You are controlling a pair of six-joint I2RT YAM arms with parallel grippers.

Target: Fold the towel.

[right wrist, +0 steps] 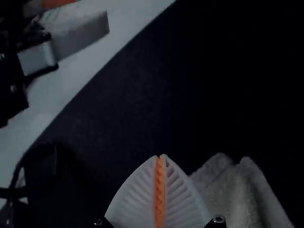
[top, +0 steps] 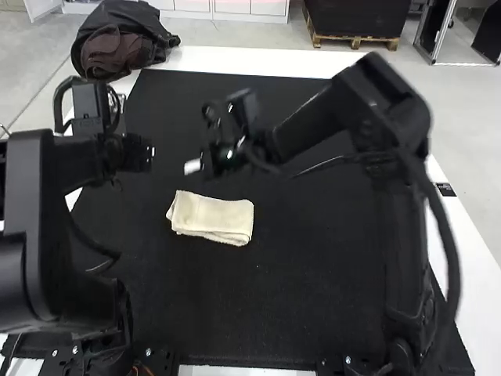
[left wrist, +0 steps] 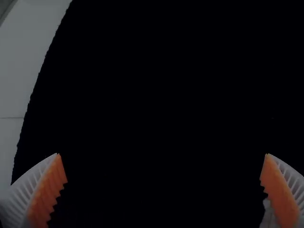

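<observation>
Right gripper (top: 192,166) clenched, pads (right wrist: 157,192) touching. Towel (top: 211,217) near it, toward the arm bases, folded into a layered rectangle on the black mat (top: 313,290). Left gripper (top: 149,153) released, jaws wide apart, to the right one's left. Dim there; pale patch (left wrist: 269,216) by one finger may be towel. White table (top: 479,274) shows around the mat.

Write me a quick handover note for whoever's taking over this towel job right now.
Left gripper: open, empty.
Right gripper: shut with nothing in it, just beyond the towel in the high view.
Towel: lying on the black mat, held by neither gripper.
Done: folded into a small, layered oblong.
Left: probably little; perhaps even up the slightly uneven edges, then move both arms clear.
</observation>
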